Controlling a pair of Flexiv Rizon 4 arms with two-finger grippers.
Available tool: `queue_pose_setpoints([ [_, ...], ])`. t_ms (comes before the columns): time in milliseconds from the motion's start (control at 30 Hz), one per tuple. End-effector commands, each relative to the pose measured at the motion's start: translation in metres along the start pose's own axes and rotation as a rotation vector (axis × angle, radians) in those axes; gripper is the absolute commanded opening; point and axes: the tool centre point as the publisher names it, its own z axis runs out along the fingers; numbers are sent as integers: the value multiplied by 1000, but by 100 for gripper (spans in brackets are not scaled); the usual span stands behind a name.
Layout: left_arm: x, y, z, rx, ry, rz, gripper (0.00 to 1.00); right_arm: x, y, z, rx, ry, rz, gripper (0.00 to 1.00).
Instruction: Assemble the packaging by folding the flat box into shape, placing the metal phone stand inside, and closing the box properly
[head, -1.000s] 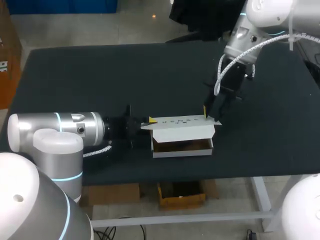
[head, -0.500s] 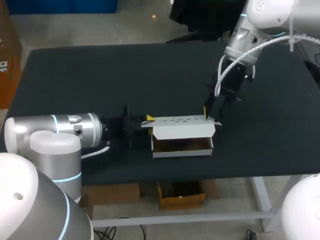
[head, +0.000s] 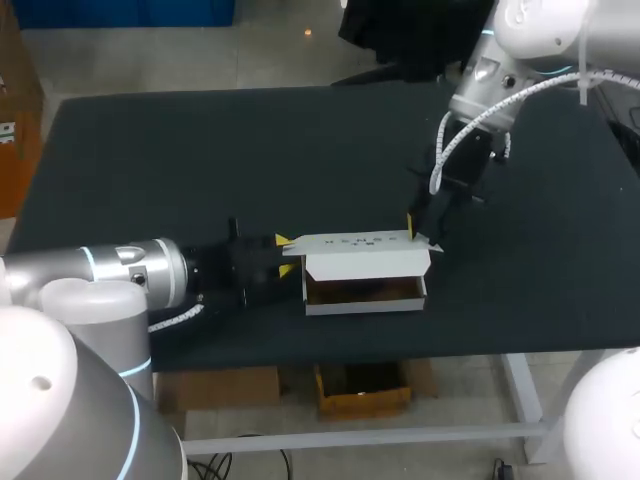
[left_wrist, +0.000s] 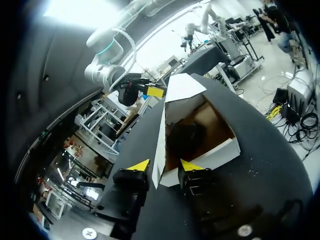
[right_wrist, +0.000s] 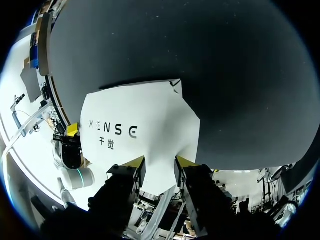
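Observation:
The white box (head: 365, 285) lies open toward the front edge, brown inside, with its lid flap (head: 360, 243) standing along the back. In the left wrist view a dark object (left_wrist: 184, 140) sits inside the box (left_wrist: 220, 152). My left gripper (head: 284, 255) is at the box's left end, open. Its fingers (left_wrist: 138, 166) straddle the lid's edge (left_wrist: 160, 150) without touching it. My right gripper (head: 420, 228) comes down on the lid's right end. Its fingers (right_wrist: 131, 167) stand apart over the white lid (right_wrist: 145, 130), open.
The black table (head: 200, 150) stretches wide behind and to both sides of the box. The box lies close to the table's front edge (head: 400, 352).
My left gripper has opened, let go of the lid's left end and drawn back to the left. The right arm and the box have kept still.

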Motion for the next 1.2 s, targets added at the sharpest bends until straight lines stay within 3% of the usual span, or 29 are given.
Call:
queue_pose_setpoints([
  [33,2,-7,-29,-42,-26,-22,38,0,0,0,0,1,-3,35],
  [167,-12,-6,-52,-98,-31,-104,50,0,1,1,-2,0,-6,35],
  [200,-17,-6,-57,-132,-44,-134,80,0,1,1,-2,0,-6,35],
  [233,-23,-6,-61,-154,-40,-186,100,0,2,1,-2,1,-7,35],
  [333,-41,-2,-72,-258,40,-417,100,0,2,1,-4,2,-8,35],
  [367,-46,0,-74,-291,47,-455,100,0,2,1,-5,2,-9,35],
  [467,-59,-2,-80,-264,80,-590,100,0,2,1,-8,1,-10,35],
  [567,-65,-8,-80,-327,102,-593,100,-1,2,2,-9,1,-9,35],
  [633,-67,-15,-82,-421,69,-525,100,-1,1,2,-9,-1,-6,35],
  [667,-68,-20,-84,-400,72,-499,100,-2,1,1,-10,-2,-5,35],
  [733,-75,-30,-94,-333,-17,-467,100,-2,1,1,-12,-3,-4,35],
  [1167,-75,-30,-94,-333,-17,-467,100,-4,1,1,-12,6,-1,34],
  [1200,-80,-33,-88,-308,-4,-552,100,-4,1,1,-12,6,0,34],
])
